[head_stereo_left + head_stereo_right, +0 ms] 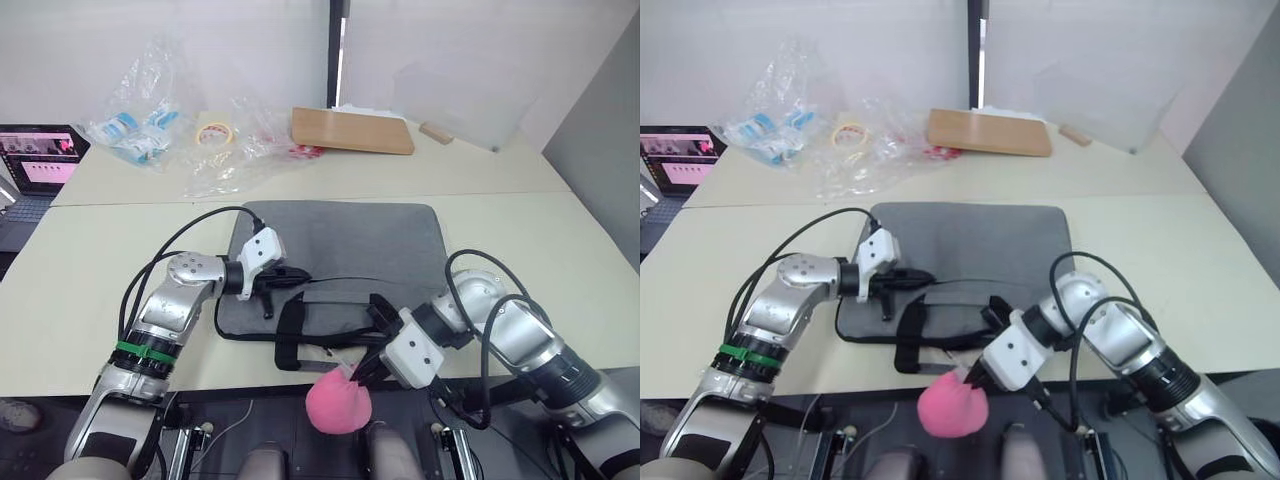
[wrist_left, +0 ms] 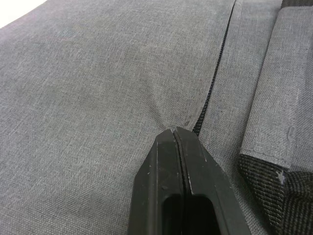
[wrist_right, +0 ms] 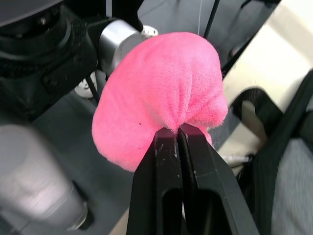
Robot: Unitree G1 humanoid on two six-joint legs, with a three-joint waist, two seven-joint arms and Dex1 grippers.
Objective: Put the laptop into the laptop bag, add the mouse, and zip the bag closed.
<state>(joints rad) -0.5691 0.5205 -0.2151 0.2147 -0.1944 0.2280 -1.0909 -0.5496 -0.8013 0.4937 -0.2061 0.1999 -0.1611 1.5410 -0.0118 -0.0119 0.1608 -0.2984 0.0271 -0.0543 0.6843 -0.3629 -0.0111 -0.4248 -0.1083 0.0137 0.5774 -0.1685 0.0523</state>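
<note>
The grey laptop bag [image 1: 350, 240] lies flat in the middle of the table, its black strap handles [image 1: 290, 335] toward the front edge. My left gripper [image 1: 300, 275] is shut, fingertips [image 2: 174, 132] resting on the bag's fabric right beside the black zip [image 2: 212, 83]. Nothing visible sits between its fingers. My right gripper [image 1: 355, 372] hangs just past the table's front edge, shut on a pink fuzzy rounded object [image 3: 156, 88] that dangles below the bag's front side. The mouse is out of view.
A small dark laptop with a pink-lit screen [image 1: 38, 160] sits at the far left. At the back lie crumpled plastic bags [image 1: 140, 125], a tape roll [image 1: 214, 133] and a wooden board [image 1: 352, 130]. Cables loop around both arms.
</note>
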